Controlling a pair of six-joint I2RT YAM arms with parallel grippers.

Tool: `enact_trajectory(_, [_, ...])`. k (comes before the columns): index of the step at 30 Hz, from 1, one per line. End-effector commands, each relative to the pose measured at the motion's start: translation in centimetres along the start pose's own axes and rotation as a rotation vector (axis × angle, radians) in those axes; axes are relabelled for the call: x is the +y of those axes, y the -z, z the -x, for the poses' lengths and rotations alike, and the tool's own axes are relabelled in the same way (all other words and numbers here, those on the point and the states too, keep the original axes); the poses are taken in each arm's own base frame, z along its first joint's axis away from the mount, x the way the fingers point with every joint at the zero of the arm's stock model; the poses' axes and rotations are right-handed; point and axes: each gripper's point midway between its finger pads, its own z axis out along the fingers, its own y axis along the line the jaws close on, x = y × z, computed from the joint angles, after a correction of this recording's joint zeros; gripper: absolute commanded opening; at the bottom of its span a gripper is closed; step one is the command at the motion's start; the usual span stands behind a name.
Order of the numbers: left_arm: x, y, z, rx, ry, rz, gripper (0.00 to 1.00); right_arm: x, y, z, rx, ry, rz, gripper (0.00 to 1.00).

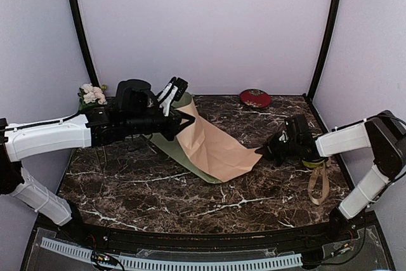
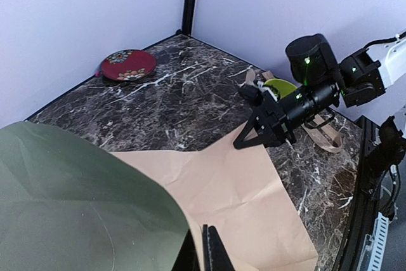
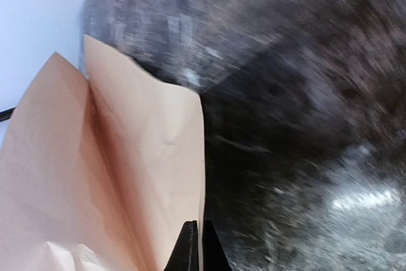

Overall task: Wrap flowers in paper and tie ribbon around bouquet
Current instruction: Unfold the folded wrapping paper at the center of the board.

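The left fingers (image 2: 210,245) are closed on the paper (image 1: 216,147), pinching one end of the sheet and holding it above the desk (image 1: 158,188), so that its sage-green face curls up just beside them while the tan face slopes down away from them toward the other arm. The right fingers (image 3: 197,239) are pressed together on the opposite corner of the sheet, whose tan edge runs straight into their tips, low against the marble. Between the two sets of fingers the paper lies creased and partly open. The flowers (image 1: 92,94) sit behind the left fingers, past that arm's wrist at the desk's far edge and well apart from the right fingers. The ribbon (image 1: 319,185) lies looped behind the right fingers, under that arm. A red plate (image 1: 255,98) rests beyond the right fingers, near the back wall.
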Motion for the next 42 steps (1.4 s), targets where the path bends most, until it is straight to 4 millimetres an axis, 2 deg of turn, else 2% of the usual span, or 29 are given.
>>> enact_trajectory(1, [4.0, 2.3, -0.1, 0.018, 0.01, 0.172, 0.0, 9.8, 3.0, 3.5, -0.192, 0.344, 0.138, 0.0])
enact_trajectory(4, [6.9, 4.2, 1.5, -0.013, 0.036, 0.249, 0.0, 15.7, 7.1, 4.6, -0.363, 0.531, 0.202, 0.0])
enact_trajectory(6, [8.5, 5.9, 2.9, -0.043, 0.03, 0.311, 0.0, 19.0, 9.9, 4.4, -0.465, 0.651, 0.227, 0.0])
enact_trajectory(8, [8.8, 7.4, 4.1, -0.075, 0.001, 0.342, 0.0, 21.1, 12.4, 3.5, -0.542, 0.744, 0.229, 0.0])
enact_trajectory(9, [8.8, 8.0, 4.4, -0.086, -0.01, 0.35, 0.0, 21.5, 13.3, 3.0, -0.57, 0.771, 0.222, 0.0])
enact_trajectory(12, [8.8, 9.0, 3.3, -0.076, 0.001, 0.364, 0.0, 21.1, 14.7, 0.7, -0.593, 0.789, 0.225, 0.0])
enact_trajectory(16, [9.4, 9.0, -1.2, -0.012, 0.084, 0.378, 0.0, 19.0, 15.5, -2.1, -0.576, 0.788, 0.227, 0.0])
enact_trajectory(19, [9.5, 9.3, -4.1, 0.015, 0.153, 0.383, 0.0, 18.5, 17.3, -4.6, -0.612, 0.842, 0.256, 0.0])
enact_trajectory(22, [8.8, 9.6, -6.1, 0.015, 0.23, 0.348, 0.0, 18.3, 18.5, -5.3, -0.626, 0.887, 0.222, 0.0])
enact_trajectory(25, [7.6, 9.8, -9.0, 0.073, 0.362, 0.298, 0.0, 18.3, 18.0, -6.1, -0.577, 0.96, 0.204, 0.0])
enact_trajectory(27, [6.0, 10.5, -9.4, 0.072, 0.402, 0.252, 0.0, 18.6, 17.6, -6.5, -0.556, 1.013, 0.193, 0.0])
enact_trajectory(31, [1.5, 12.2, -7.9, -0.015, 0.362, 0.118, 0.0, 20.1, 17.4, -5.7, -0.604, 1.123, 0.122, 0.0])
enact_trajectory(33, [-0.7, 13.1, -6.9, -0.043, 0.311, 0.065, 0.0, 22.0, 17.7, -5.5, -0.646, 1.176, 0.142, 0.0])
enact_trajectory(35, [-1.9, 13.8, -5.5, -0.077, 0.23, 0.061, 0.0, 24.5, 18.0, -5.7, -0.692, 1.247, 0.18, 0.0])
enact_trajectory(36, [-1.7, 14.1, -4.7, -0.092, 0.177, 0.088, 0.0, 26.0, 18.1, -5.7, -0.718, 1.275, 0.197, 0.0])
enact_trajectory(38, [-0.1, 15.0, -2.4, -0.132, 0.129, 0.201, 0.0, 29.2, 18.2, -5.7, -0.774, 1.329, 0.228, 0.0])
enact_trajectory(42, [2.8, 18.5, 4.8, -0.27, 0.012, 0.431, 0.0, 35.9, 17.2, -5.6, -0.87, 1.431, 0.263, 0.0])
